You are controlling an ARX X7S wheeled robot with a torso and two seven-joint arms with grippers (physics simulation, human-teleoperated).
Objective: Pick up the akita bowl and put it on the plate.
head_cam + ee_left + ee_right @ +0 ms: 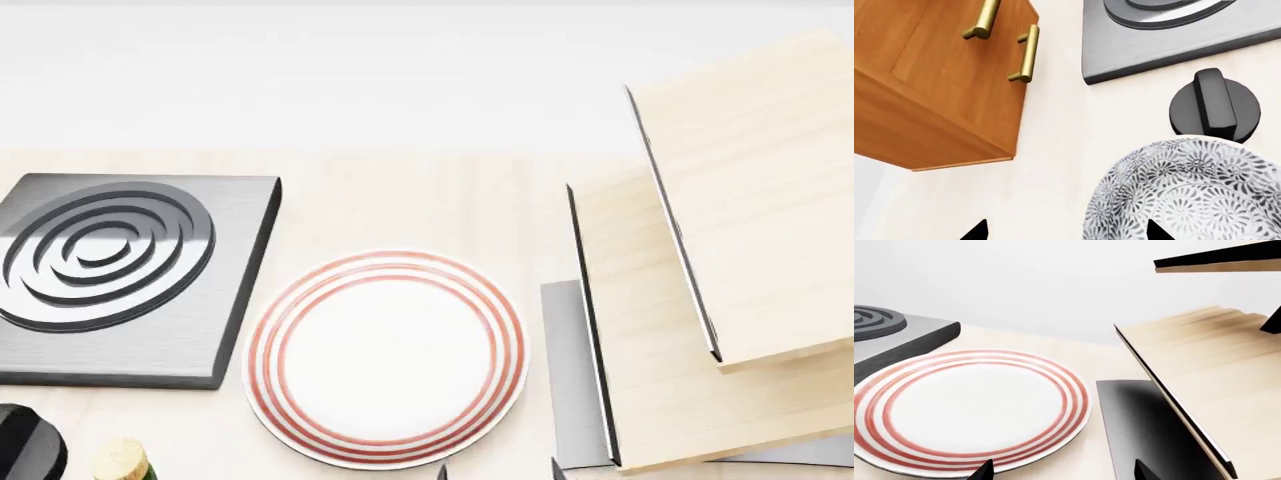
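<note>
Grey-and-white floral akita bowl (1187, 195), white plate (387, 358) with red rings, dark grey burner (127, 280), orange-brown wooden cabinet (934, 85).

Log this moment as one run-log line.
phase: pre-grasp | akita bowl: on counter beside black knob, not gripped | plate: bare | left fingers: apart, by bowl | right fingers: apart, near plate

In the head view the plate (387, 358) sits low and centre on the table (400, 200), the burner (127, 275) just left of it, the wooden shelves (727, 270) at right. In the left wrist view 1 knob (1215, 103) lies between burner and bowl (1194, 192), a cabinet (934, 85) well apart.
</note>
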